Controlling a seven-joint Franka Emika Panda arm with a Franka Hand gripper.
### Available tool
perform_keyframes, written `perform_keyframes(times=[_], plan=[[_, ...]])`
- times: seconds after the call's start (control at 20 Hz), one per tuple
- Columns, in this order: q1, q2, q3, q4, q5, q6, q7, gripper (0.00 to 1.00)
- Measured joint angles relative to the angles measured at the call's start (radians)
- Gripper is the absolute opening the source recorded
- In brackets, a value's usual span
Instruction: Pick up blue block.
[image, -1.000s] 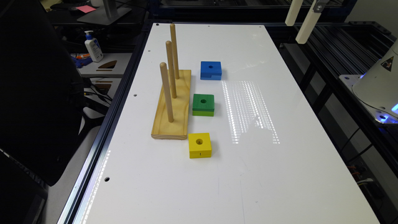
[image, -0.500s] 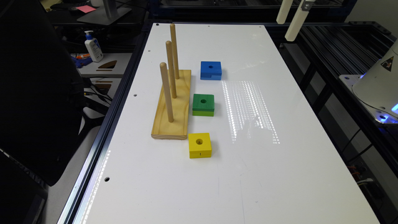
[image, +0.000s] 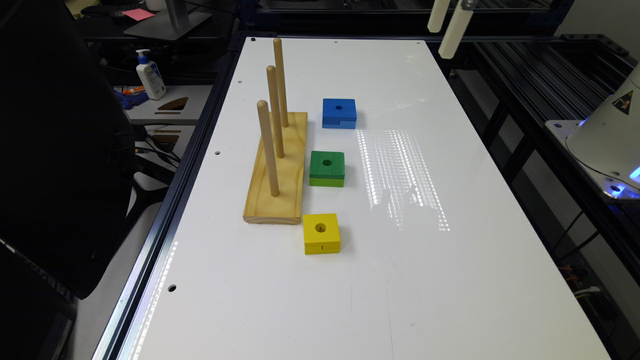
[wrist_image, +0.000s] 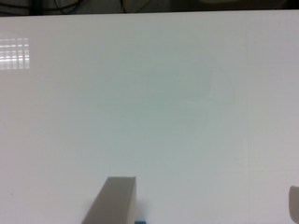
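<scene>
Blue block (image: 339, 113) sits just beside the wooden peg board (image: 277, 170); my gripper (wrist_image: 205, 200), cut off by the frame, is spread wide.

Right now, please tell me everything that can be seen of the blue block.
The blue block is squat, square and bright blue, with a matte painted look. Its top face has a small round hole in the centre, and a notch is cut along the lower edge of the side facing the camera. It lies flat on the white table, apart from everything else: nothing touches it. It sits beside the far end of the wooden peg base, and is the farthest of three blocks, beyond the green block.
</scene>
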Motion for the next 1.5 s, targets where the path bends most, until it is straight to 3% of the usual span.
perform_keyframes(times=[0.3,1.0,1.5], plan=[[-0.042,0.067,0.0,0.059,-0.0002,0.001,-0.041,1.0],[-0.086,0.182,0.0,0.163,-0.0013,0.003,-0.082,1.0],[-0.141,0.256,0.0,0.237,-0.0031,0.003,-0.136,1.0]])
